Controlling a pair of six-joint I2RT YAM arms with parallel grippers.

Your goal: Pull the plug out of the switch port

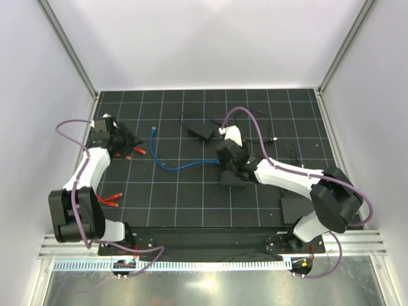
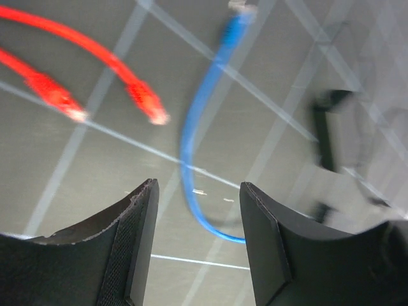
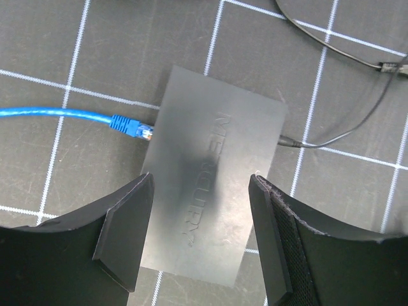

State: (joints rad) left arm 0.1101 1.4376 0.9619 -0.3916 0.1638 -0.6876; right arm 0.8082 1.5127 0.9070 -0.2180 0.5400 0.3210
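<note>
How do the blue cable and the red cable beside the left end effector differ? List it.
The blue cable is long and curving; the red cable is short. The blue cable ends at the switch; the red cable lies far from it, at the left. Both lie flat on the gridded mat.

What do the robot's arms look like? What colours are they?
The left arm and right arm have white tube-shaped links and chunky black joints. A purple cable loops along each. The left gripper and right gripper each have two black wedge-shaped fingers with textured inner pads.
</note>
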